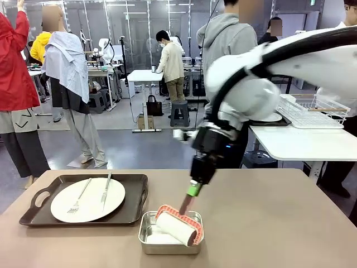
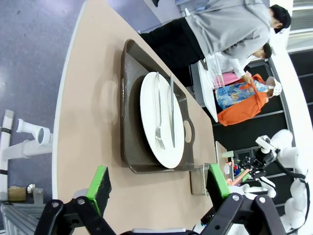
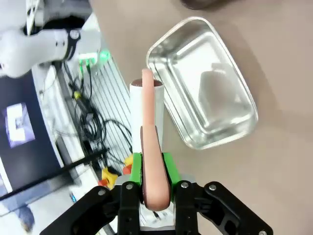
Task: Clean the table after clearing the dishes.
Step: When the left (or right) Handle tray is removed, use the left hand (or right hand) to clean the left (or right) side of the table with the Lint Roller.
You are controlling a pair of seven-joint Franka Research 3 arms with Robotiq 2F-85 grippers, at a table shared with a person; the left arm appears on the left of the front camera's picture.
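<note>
A large brown table (image 1: 268, 223) with rounded corners fills the foreground of the front view. On its left side lies a dark handled tray (image 1: 136, 201), long axis running left to right. It carries a round white plate (image 1: 92, 196) with a fork (image 1: 78, 200) and a knife (image 1: 105, 190), so the dishes are not yet fully cleared. Just right of the tray, near the robot's edge, sits a small steel pan (image 1: 146, 237). A white roller (image 1: 175, 226) in a red frame sits at the pan's near right corner; whether it touches the pan is unclear. Its pink handle (image 1: 185, 205) slopes up and away from the robot into the right gripper (image 1: 193, 190), which is clamped tight on it. Bare tabletop stretches to the right of the pan, on that arm's side. The left gripper (image 2: 157, 183) hangs with its jaws spread wide and empty, looking at the tray, and is probably the nearer one to it.
</note>
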